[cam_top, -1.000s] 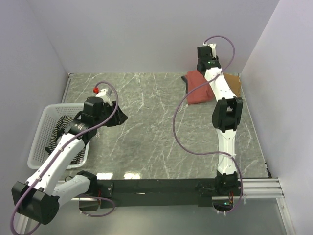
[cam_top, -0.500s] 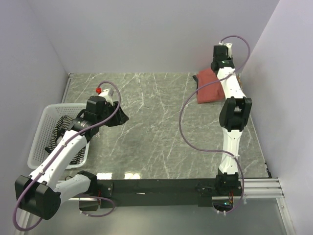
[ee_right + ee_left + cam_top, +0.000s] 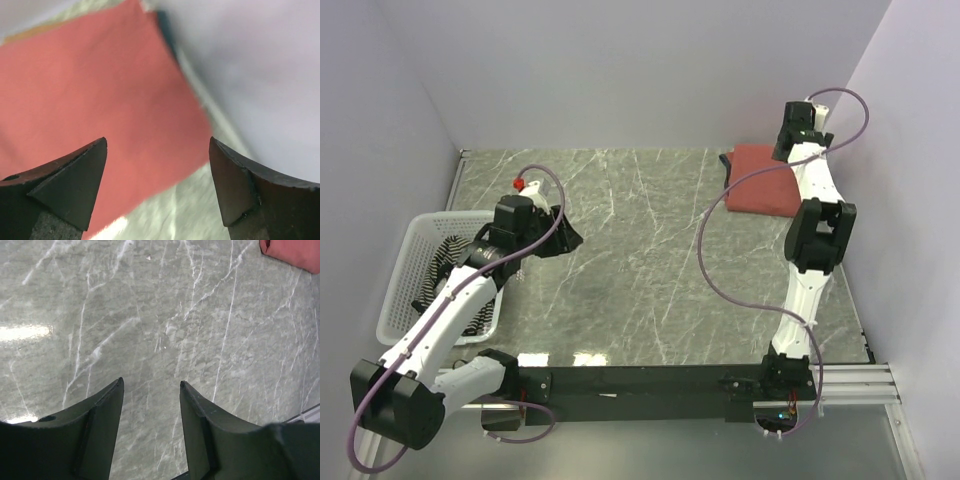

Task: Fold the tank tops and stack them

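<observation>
Basket: white plastic mesh basket (image 3: pixel 395 310), to the outer side of the left gripper (image 3: pixel 150 385); a black-and-white striped cloth top (image 3: pixel 450 252) lies crumpled in it, unfolded.
Left jaws: parted, holding nothing; bare grey marble table (image 3: pixel 150 315) under the fingertips.
Red top: rust-red cloth tank top (image 3: pixel 90 100), folded flat, directly below the right gripper (image 3: pixel 157 145).
Right jaws: spread wide, empty.
Tan top: thin tan edge (image 3: pixel 30 32) past the red one, probably underneath it; too blurred to be sure.
Progress: red top folded and placed; striped one left to do.
</observation>
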`<state>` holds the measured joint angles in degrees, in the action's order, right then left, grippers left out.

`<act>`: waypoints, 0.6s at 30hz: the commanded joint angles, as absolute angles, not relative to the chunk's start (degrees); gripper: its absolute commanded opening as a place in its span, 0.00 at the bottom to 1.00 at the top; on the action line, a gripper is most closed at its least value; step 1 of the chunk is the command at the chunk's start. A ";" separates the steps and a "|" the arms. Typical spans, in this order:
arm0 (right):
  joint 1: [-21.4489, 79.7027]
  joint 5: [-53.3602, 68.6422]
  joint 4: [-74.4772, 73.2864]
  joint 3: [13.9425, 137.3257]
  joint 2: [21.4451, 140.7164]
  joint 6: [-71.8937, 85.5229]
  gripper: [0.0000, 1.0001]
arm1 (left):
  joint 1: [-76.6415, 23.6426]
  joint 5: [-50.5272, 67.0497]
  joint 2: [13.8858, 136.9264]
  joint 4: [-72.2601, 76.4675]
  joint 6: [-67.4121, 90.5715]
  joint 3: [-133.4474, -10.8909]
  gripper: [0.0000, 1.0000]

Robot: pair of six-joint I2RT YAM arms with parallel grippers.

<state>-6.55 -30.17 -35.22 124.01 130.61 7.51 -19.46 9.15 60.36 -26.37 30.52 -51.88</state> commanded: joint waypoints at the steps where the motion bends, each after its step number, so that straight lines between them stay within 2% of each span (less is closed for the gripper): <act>1: -4.75 -23.40 -34.99 115.79 116.16 17.29 0.89 | -18.37 7.91 58.36 -24.61 29.79 -52.29 0.55; 4: -0.37 -19.62 -29.01 101.02 104.73 19.95 0.90 | -17.67 4.76 57.66 -25.13 31.72 -52.64 0.56; 8: 11.05 -18.11 -19.99 80.31 91.61 22.76 0.90 | -15.66 -7.00 57.39 -30.65 39.43 -55.45 0.58; 11: 21.50 -16.08 -15.39 70.88 84.74 25.22 0.90 | -10.67 -17.56 57.39 -36.97 46.37 -58.44 0.58; 13: 27.73 -15.30 -14.77 68.48 82.72 27.42 0.90 | -6.53 -21.44 58.18 -39.45 49.47 -59.15 0.59; 18: 39.45 -15.29 -13.79 66.35 82.87 28.04 0.91 | 13.24 -20.66 62.57 -41.94 55.89 -57.93 0.58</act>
<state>35.64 -14.83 -17.12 66.24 82.96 26.00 5.93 -16.71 60.51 -38.24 49.41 -57.78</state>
